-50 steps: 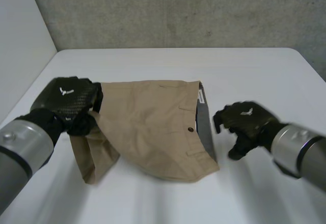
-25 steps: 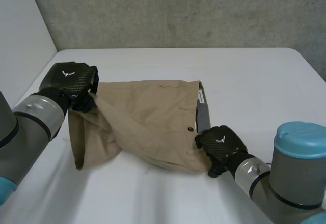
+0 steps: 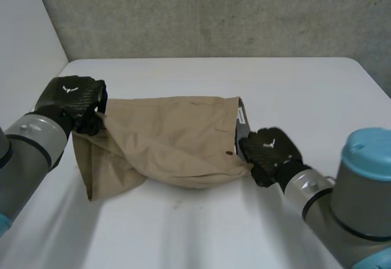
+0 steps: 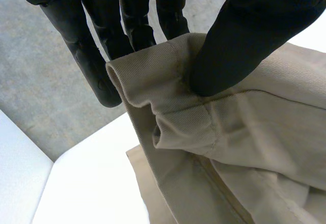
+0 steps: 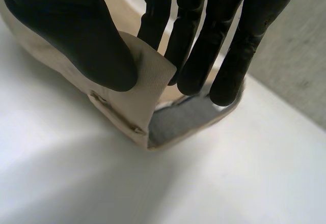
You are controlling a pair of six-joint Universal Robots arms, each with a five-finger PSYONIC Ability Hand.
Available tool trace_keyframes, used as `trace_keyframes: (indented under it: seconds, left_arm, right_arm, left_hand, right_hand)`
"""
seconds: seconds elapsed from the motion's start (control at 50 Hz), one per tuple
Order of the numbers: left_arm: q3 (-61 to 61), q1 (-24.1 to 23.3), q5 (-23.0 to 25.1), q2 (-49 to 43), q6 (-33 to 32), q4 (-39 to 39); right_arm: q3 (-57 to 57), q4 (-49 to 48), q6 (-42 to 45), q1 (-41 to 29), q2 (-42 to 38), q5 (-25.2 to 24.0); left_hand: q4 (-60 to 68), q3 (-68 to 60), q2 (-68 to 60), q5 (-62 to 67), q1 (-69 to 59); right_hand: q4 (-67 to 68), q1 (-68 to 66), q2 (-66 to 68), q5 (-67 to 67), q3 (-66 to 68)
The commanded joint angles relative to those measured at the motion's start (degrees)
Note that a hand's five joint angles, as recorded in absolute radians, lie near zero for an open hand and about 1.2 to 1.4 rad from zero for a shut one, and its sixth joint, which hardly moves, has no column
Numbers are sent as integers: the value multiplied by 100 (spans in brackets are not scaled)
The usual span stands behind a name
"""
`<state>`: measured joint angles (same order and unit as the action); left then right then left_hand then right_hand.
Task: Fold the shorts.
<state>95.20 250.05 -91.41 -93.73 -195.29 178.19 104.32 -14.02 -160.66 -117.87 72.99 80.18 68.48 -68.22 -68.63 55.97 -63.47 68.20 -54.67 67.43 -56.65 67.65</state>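
Tan shorts [image 3: 171,137] lie across the middle of the white table [image 3: 293,92], waistband toward my right arm. My left hand [image 3: 73,101] pinches the leg hem at the shorts' left end and holds it off the table; thumb and fingers [image 4: 127,25] clamp the hem of the shorts [image 4: 173,96]. At the near waistband corner my right hand [image 3: 269,153] is shut on the cloth. Its thumb [image 5: 76,35] presses the waistband corner [image 5: 147,81] against the fingers, lifting it so the grey inner lining shows.
A grey concrete wall [image 3: 214,12] rises behind the table and a white panel [image 3: 24,43] stands along the left side. Bare tabletop [image 3: 201,232] lies in front of the shorts and off to the right.
My right hand moved in from the right, reached the near waistband corner and closed on it, lifting it. My left hand drew the leg hem away from me and further left.
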Motion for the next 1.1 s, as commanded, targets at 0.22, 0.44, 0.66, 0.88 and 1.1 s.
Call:
trace_keyframes:
  seconds: [0.22, 0.44, 0.66, 0.88, 1.1]
  left_arm:
    - [753, -114, 263, 1400, -386, -2031]
    - [939, -237, 905, 1473, -387, -1912]
    - [-1, -220, 747, -416, -431, -434]
    - [-696, -246, 290, -1156, -404, -618]
    - [-696, -422, 290, -1112, -404, -618]
  right_arm:
    - [-808, 4828, 2564, 1775, 2298, -477]
    - [-922, 4972, 2427, 2453, 2380, -1601]
    - [-1590, 3889, 1679, 1637, 445, -769]
    - [-1274, 3590, 237, 1416, 1076, -714]
    - [-1265, 4715, 69, 1407, 1692, -1145]
  left_hand:
    - [1152, -1178, -1137, 1403, -1653]
    - [1152, -1178, -1137, 1403, -1653]
    - [1152, -1178, -1137, 1403, -1653]
    - [1152, -1178, -1137, 1403, -1653]
    - [1152, -1178, -1137, 1403, -1653]
  right_hand:
    - [1180, -2533, 1257, -1335, 1235]
    - [1180, -2533, 1257, -1335, 1235]
    - [1180, -2533, 1257, -1335, 1235]
    - [-3975, 2623, -3898, 3820, -3921]
    - [-4281, 2928, -4204, 4126, -4227]
